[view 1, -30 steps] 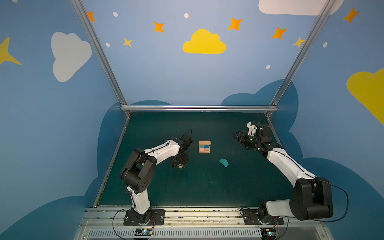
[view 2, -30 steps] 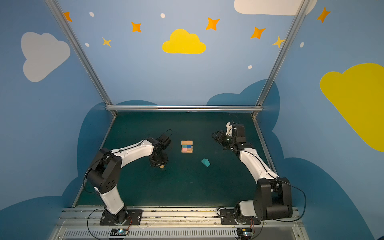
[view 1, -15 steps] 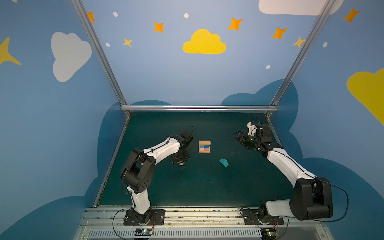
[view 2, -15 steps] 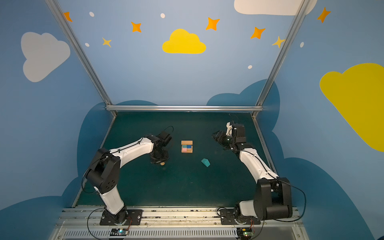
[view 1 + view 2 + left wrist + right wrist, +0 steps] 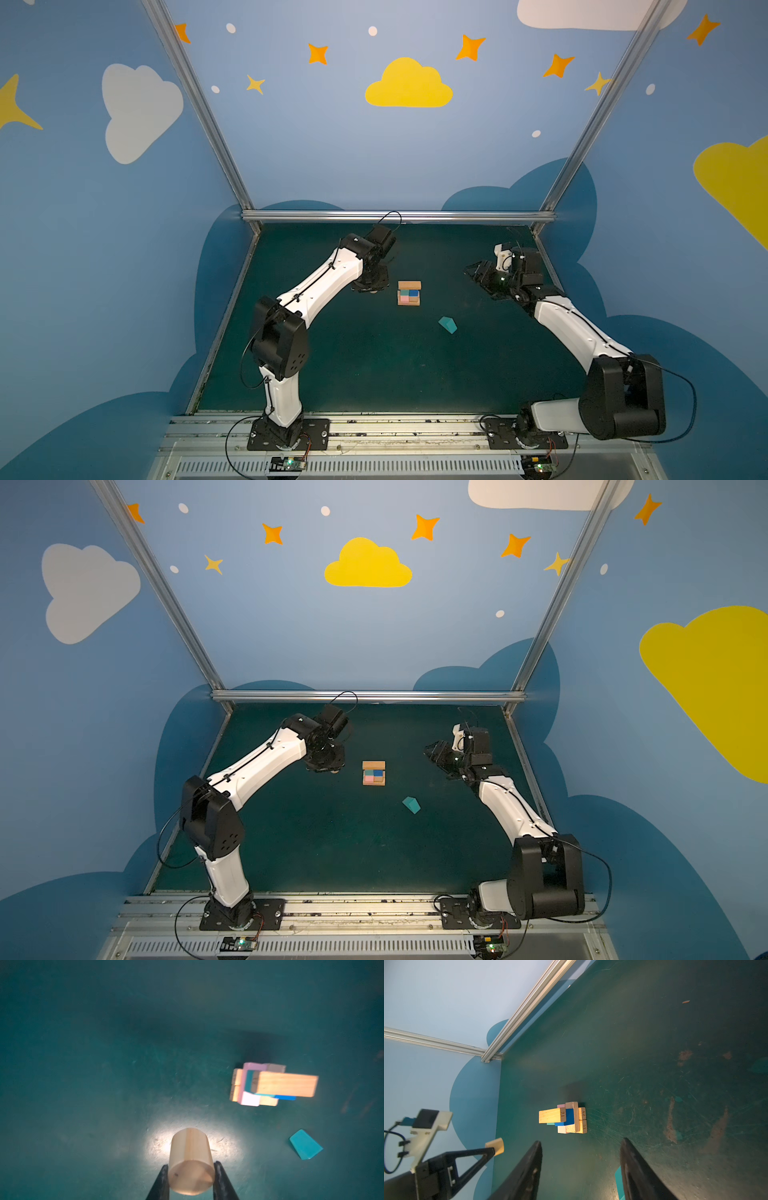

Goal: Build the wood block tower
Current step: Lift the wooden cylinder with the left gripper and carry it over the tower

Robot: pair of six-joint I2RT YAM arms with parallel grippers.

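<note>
The left arm's jaws are closed on the wooden cylinder [image 5: 191, 1163]. They pinch its round side close to one flat end, and it appears lifted clear of the bench [image 5: 374, 374]. In both top views it hangs near the left side of the half-built tower [image 5: 409, 293] [image 5: 373, 773], which stands mid-bench. The tower has tan bars at the bottom and pink, teal and blue pieces over them. One more tan bar [image 5: 552, 1115] lies on top along the far edge. The right arm's jaws stand open and empty, well apart from the tower on its right. The teal house-shaped piece [image 5: 411, 805] lies loose on the bench, nearer the front.

The step in hand looks like carrying the cylinder across and standing it on the stack. To do it well, raise the cylinder until its lower face clears the top bar before any sideways travel, since a low pass could knock the loose pieces askew. Choose a landing face that is flat and fully supported underneath, and centre the cylinder over it. Hold its axis plumb so the flat end lands flush, because a tilted cylinder may tip and roll off. The grip is on a curved surface, so the piece could swivel, which calls for slow, smooth motion. Lower gently, part the jaws only once the stack bears the weight, and then withdraw straight up.
</note>
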